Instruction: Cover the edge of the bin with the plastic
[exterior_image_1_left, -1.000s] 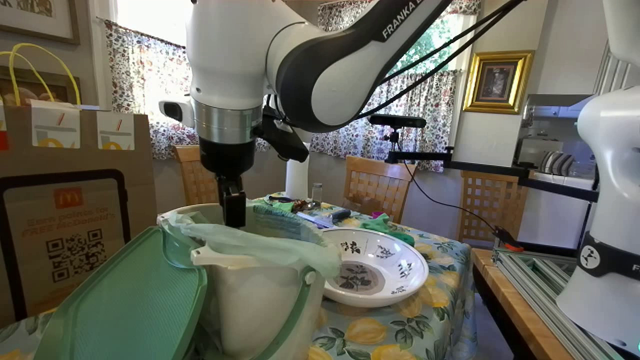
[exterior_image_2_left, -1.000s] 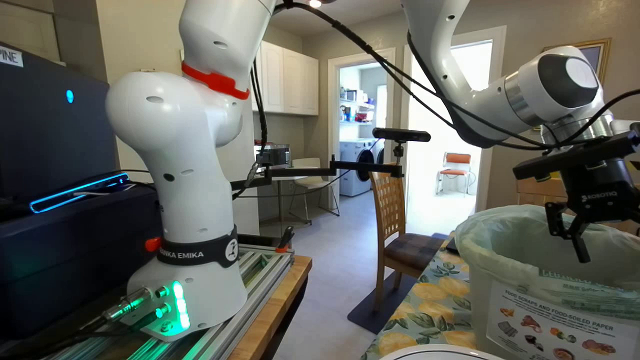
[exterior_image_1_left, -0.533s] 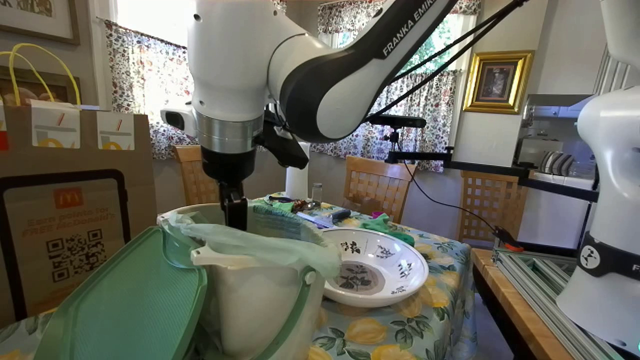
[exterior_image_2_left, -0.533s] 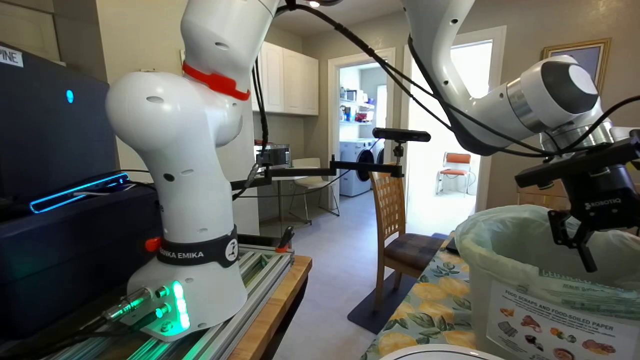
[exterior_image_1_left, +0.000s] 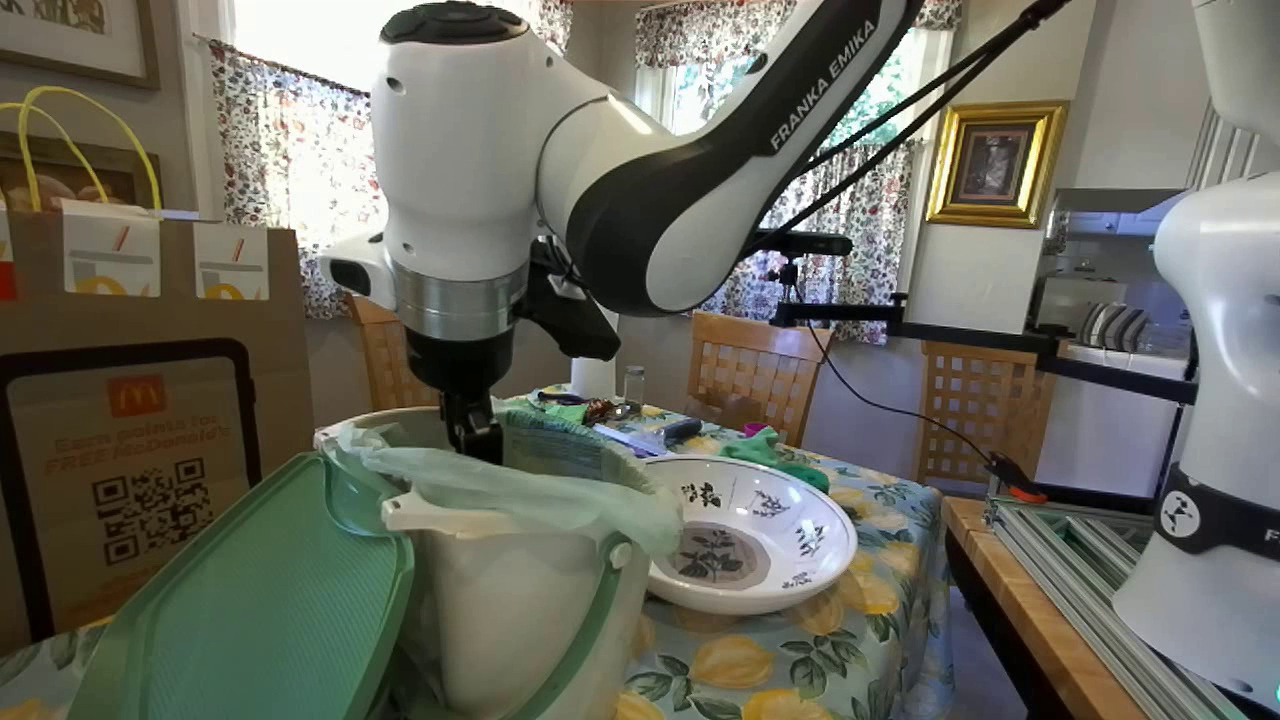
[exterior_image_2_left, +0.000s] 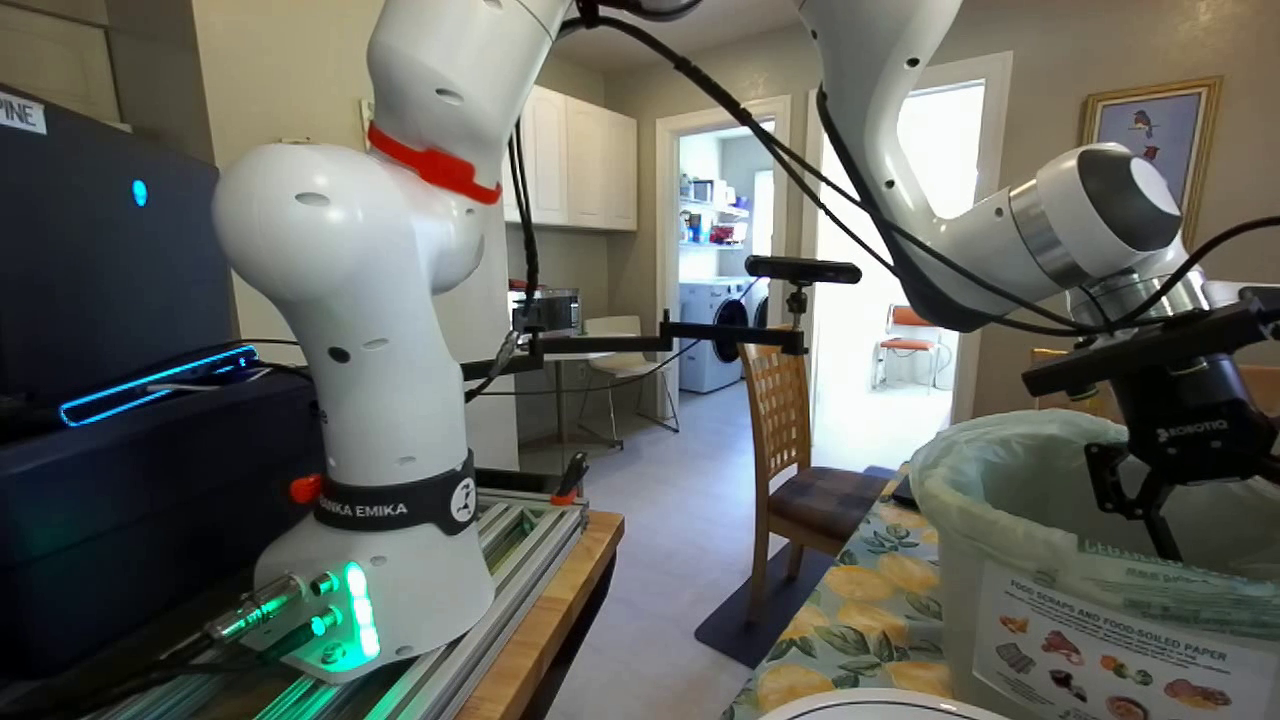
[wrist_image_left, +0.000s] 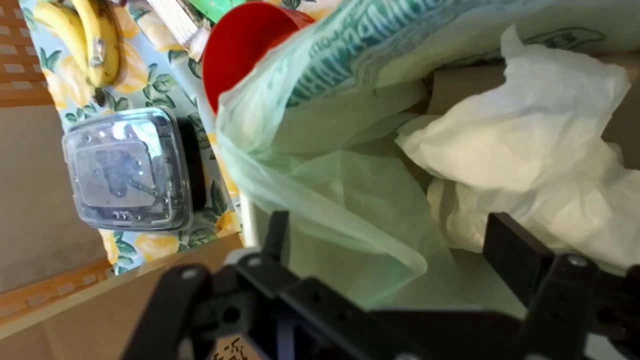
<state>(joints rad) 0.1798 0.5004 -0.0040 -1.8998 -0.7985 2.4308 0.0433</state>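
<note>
Bin (exterior_image_1_left: 520, 610): upright on the table (exterior_image_1_left: 740, 665).
Liner (exterior_image_1_left: 540, 500): inside the bin and folded over part of its rim; a loose flap sags inward, beside a strip of bare rim in the wrist view.
Gripper (wrist_image_left: 392, 235): pointing down into the bin's mouth; fingers spread wide, nothing gripped; contact with the flap cannot be told.
White wad (wrist_image_left: 525, 140): crumpled, inside the bin.
Lid (exterior_image_1_left: 260, 600): tilted, just beside the bin.
Bowl (exterior_image_1_left: 838, 545): just beside the bin.
Red cup (wrist_image_left: 240, 45): outside the bin, near its rim.
</note>
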